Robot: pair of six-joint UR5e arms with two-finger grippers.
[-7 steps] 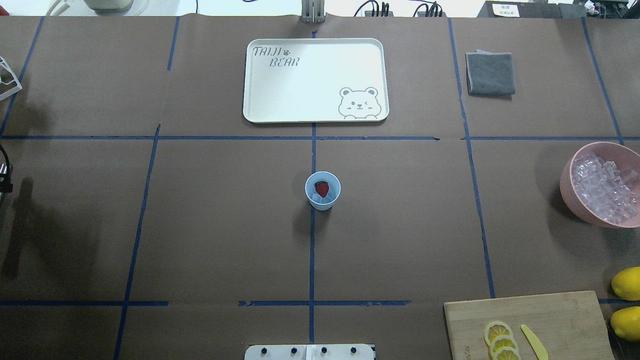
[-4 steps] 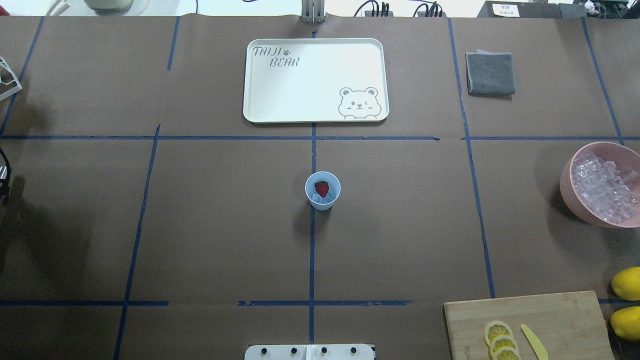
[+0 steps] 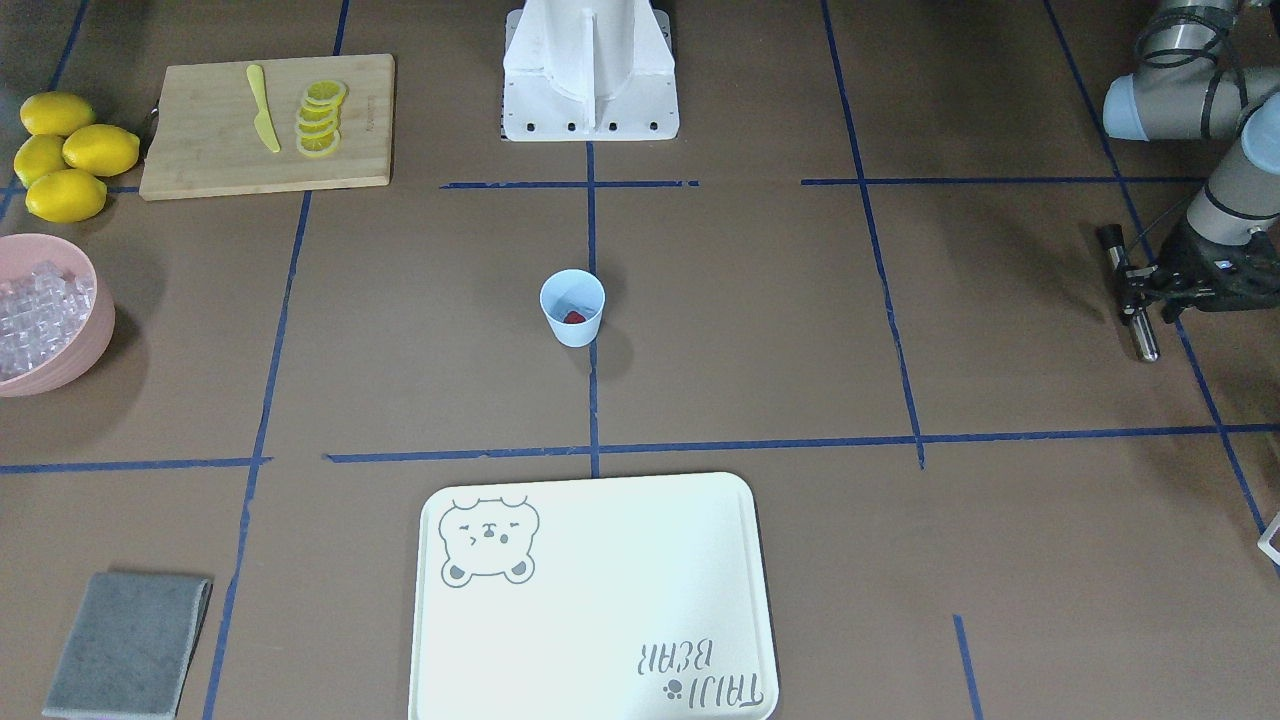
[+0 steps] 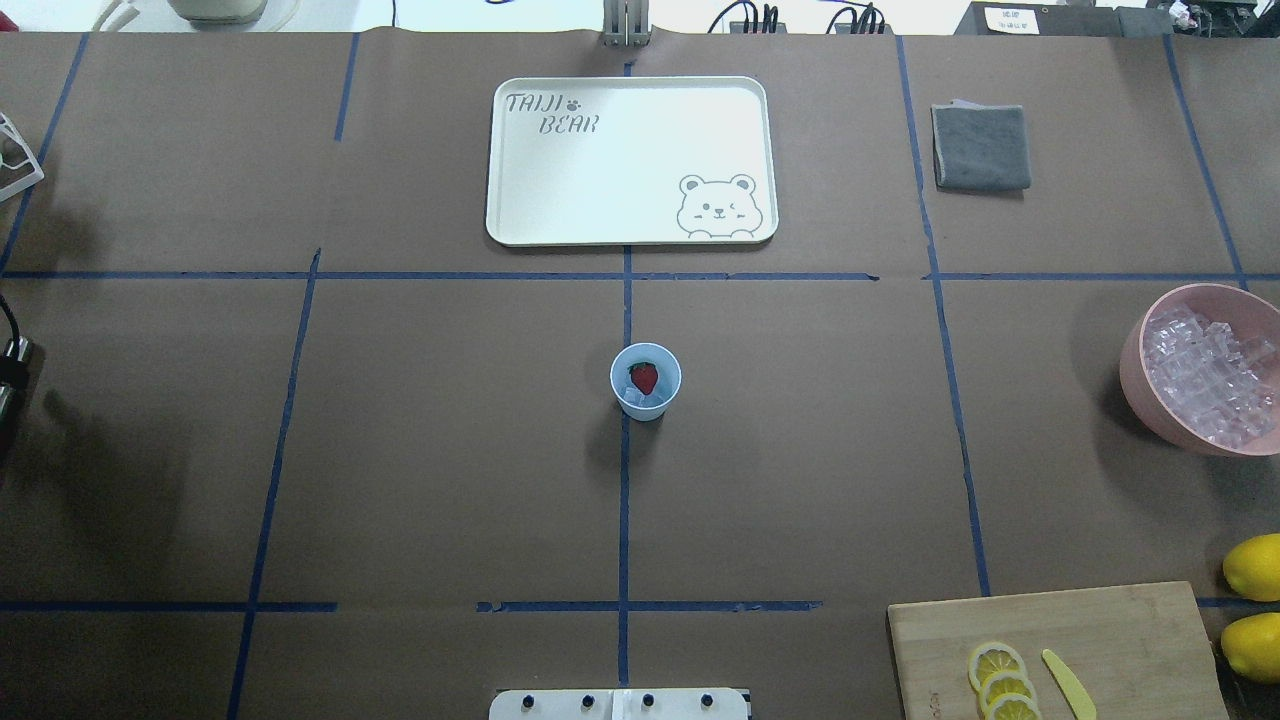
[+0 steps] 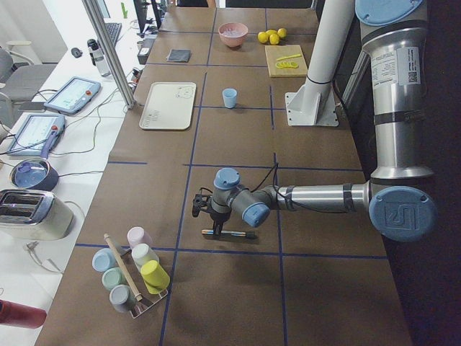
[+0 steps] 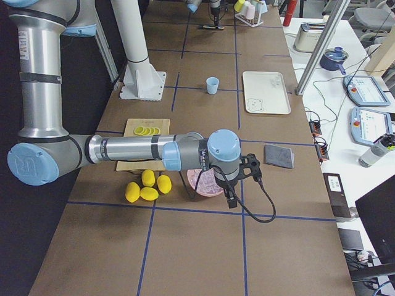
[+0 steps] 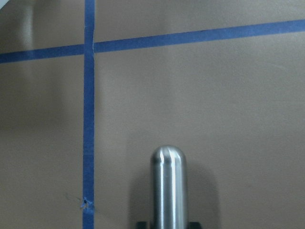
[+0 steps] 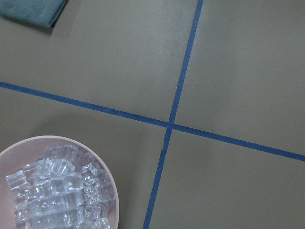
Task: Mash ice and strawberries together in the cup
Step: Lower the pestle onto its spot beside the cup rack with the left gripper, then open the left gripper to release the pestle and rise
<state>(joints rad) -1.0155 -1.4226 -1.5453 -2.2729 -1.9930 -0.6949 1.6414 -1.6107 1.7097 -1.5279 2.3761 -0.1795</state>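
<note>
brown paper tabletop (image 4: 800, 450) w/ blue tape grid. cup (image 4: 645, 380) sits dead centre of the overhead frame, with the strawberry (image 4: 644, 378) inside on top of the ice (image 4: 632, 398). left gripper (image 3: 1138, 292) is at far right of the front view, well apart from the cup, clamped on a steel muddler (image 3: 1144, 325). right gripper (image 6: 230, 196) hangs by the pink bowl (image 4: 1135, 370); can't tell if it's parted or closed.

risks, imo: you've got nothing bracing the cup, so an off-centre push prob tips or skids it. come in slanted and you'll clip the rim. ice looks hard n slick, so cubes or the strawberry could pop out, and the steel muddler may slip in the grip under load.

orientation: cup upright, mouth up, long axis vertical. strawberry tip aims at the lower edge of the overhead frame, stalk end at the upper edge. steel muddler lies abt flat, rounded end toward lower frame in the front view, so it needs turning vertical first.
</note>
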